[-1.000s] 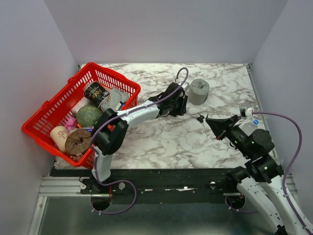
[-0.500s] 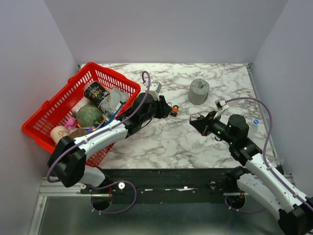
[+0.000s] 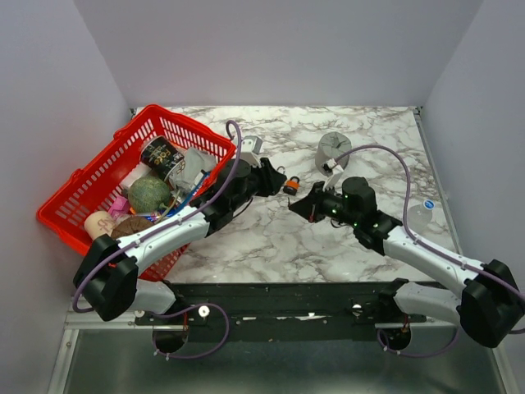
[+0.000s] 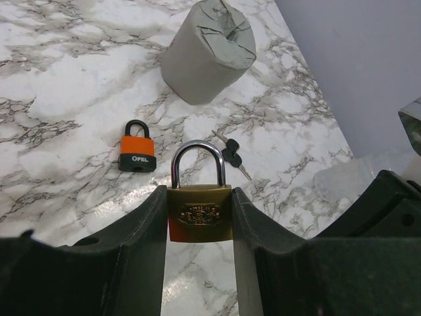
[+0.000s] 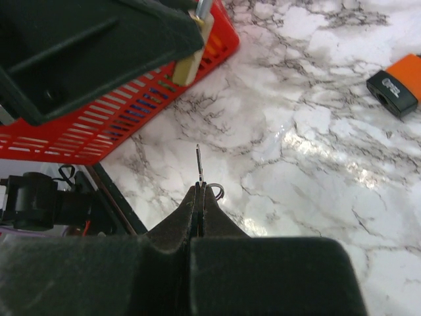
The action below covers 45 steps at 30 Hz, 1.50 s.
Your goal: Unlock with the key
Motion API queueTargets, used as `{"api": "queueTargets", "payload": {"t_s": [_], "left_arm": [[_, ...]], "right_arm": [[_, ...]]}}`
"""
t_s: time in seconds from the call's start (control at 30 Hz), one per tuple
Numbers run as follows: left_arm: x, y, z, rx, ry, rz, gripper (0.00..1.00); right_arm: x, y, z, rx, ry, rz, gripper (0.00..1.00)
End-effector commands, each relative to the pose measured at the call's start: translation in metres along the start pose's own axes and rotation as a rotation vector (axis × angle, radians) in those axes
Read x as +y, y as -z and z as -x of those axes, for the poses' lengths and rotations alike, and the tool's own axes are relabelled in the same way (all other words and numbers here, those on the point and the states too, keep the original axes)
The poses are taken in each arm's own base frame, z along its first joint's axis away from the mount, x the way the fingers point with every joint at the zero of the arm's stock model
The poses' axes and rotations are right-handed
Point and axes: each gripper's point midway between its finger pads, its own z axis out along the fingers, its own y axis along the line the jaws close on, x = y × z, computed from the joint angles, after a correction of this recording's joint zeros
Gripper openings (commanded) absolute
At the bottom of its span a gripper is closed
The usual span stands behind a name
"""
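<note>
Right end effector (image 5: 199, 187): pinched fully shut on the key (image 5: 198, 161), blade poking out past the tips.
Change: I've swung this arm left across the bench (image 5: 296, 164), closing on the other arm; I judge insertion comes next.
Key to lock: blade aims at the brass padlock (image 5: 189, 60), still apart.
Left end effector (image 4: 198, 197): half open, clamping the brass padlock's body.
Beyond: orange padlock (image 4: 136, 153) lies loose.

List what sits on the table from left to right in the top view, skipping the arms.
basket → orange padlock → grey cylinder → clear bottle
</note>
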Motion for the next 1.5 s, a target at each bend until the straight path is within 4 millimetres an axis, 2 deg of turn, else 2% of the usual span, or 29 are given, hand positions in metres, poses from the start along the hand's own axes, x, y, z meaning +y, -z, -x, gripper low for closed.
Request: {"api": "queueTargets", "payload": {"t_s": [0.0, 0.4, 1.47], "left_arm": [[-0.010, 0.004, 0.022, -0.085, 0.019, -0.027, 0.00], [-0.010, 0.003, 0.020, -0.082, 0.016, -0.032, 0.00], [-0.014, 0.002, 0.014, -0.066, 0.013, -0.047, 0.00]], "right_arm": [[0.013, -0.011, 0.028, -0.081, 0.009, 0.025, 0.01], [0.013, -0.023, 0.034, -0.071, 0.012, 0.017, 0.01], [0.013, -0.035, 0.042, -0.061, 0.021, 0.008, 0.01]]}}
